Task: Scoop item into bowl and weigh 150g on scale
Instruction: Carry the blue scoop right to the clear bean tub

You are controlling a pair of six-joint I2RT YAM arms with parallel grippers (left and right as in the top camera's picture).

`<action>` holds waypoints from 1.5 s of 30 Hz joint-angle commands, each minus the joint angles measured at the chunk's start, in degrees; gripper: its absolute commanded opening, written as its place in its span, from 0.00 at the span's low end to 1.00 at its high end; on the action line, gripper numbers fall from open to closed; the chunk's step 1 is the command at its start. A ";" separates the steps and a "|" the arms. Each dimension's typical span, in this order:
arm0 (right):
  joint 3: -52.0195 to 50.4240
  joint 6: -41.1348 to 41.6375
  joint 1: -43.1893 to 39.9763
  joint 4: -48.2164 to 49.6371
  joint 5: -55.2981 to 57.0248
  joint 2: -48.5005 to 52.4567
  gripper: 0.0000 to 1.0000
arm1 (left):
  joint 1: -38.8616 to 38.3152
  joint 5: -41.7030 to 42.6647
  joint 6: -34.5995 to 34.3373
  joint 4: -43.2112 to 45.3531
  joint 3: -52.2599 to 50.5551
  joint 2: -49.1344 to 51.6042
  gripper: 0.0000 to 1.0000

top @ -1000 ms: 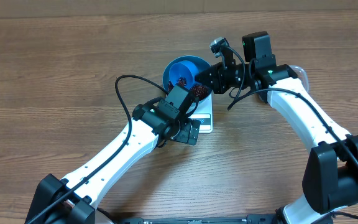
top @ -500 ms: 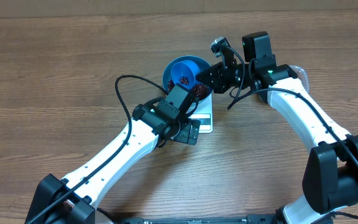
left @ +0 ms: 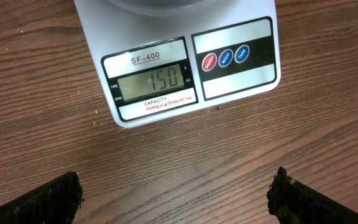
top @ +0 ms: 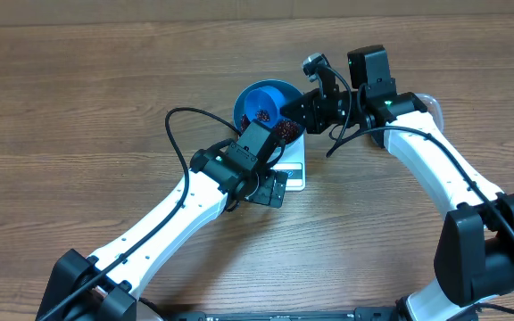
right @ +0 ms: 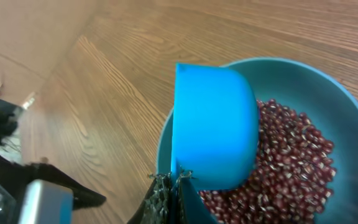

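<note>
Your left gripper (left: 176,202) hangs over the wooden table (left: 42,143) just in front of the scale (left: 241,81), with its jaws spread wide and holding nothing. The scale's display (left: 156,78) reads 150. Your right gripper (right: 169,190) is clamped on the handle of the blue scoop (right: 213,124), which is held open side up over the blue bowl (right: 353,137). The beans (right: 291,168) lie in the bowl, which stands on the scale.

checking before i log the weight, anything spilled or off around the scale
Nothing stands out: the beans in view lie inside the bowl, and the scale sits flat, with none spilled on the table along its front.
</note>
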 commanded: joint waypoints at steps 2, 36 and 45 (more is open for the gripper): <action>1.68 5.38 -1.44 2.32 -4.76 0.42 0.03 | 0.00 0.44 1.07 0.22 -0.33 0.42 0.99; 1.68 11.65 -26.73 1.92 -23.15 -1.40 0.03 | 0.00 0.44 1.05 0.22 -0.33 0.42 1.00; 1.68 11.21 -31.74 -8.35 -6.91 -1.40 0.03 | 0.00 0.28 1.07 0.22 -0.33 0.42 1.00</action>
